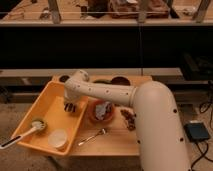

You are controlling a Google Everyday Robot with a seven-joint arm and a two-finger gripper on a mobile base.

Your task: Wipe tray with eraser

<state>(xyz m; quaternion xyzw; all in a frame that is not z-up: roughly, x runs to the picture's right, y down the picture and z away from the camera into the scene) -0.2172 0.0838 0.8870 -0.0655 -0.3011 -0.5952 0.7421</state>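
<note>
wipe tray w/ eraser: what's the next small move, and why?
Probably lower and sweep left across the bare floor of the tray. The gripper hangs just inside the tray's right wall, with a dark block at its tip, likely the eraser. The brush and cup sit at the near end, so stay clear of them.

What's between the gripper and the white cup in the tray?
Only bare tray floor. The gripper sits low by the tray's right wall, the cup nearer the front; the camera view shows it.
</note>
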